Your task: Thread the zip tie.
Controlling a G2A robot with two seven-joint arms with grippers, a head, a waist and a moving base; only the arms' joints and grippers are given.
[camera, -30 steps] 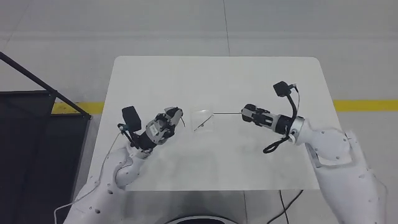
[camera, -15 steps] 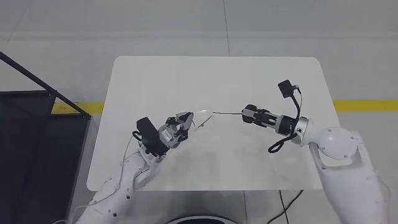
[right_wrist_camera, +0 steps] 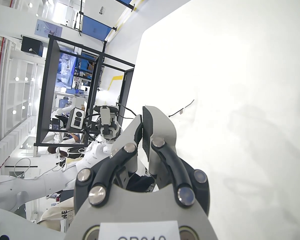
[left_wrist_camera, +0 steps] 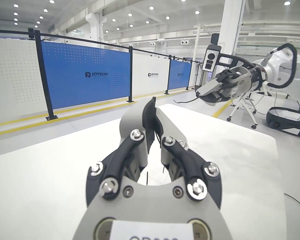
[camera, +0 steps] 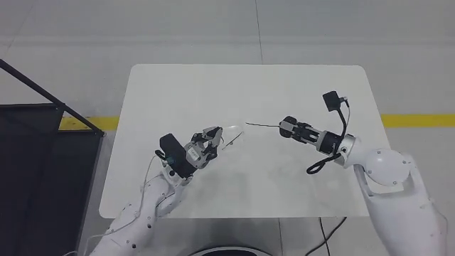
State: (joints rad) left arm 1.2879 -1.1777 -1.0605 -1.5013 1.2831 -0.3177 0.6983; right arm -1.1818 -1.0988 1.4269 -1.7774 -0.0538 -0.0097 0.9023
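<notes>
My right gripper (camera: 282, 127) (right_wrist_camera: 143, 112) is right of the table's middle, shut on one end of a thin dark zip tie (camera: 261, 125). The tie's free tip points toward the left arm. From the left wrist view the right gripper (left_wrist_camera: 202, 96) hangs above the table with the tie (left_wrist_camera: 185, 100) sticking out of it. A thin dark strand (right_wrist_camera: 187, 104) shows just past the right fingertips. My left gripper (camera: 213, 139) (left_wrist_camera: 153, 106) is shut, well above the table. It is beside a dark thin strip (camera: 234, 139). Whether it pinches anything I cannot tell.
The white table (camera: 178, 92) has its edges all around the arms. A black frame (camera: 28, 156) stands off its left side. The two grippers face each other across a short gap near the table's middle.
The left arm has swung in toward the table's middle, bringing its gripper up to the dark strip. The right gripper shifted slightly, and the tie's tip now sits a little farther back.
</notes>
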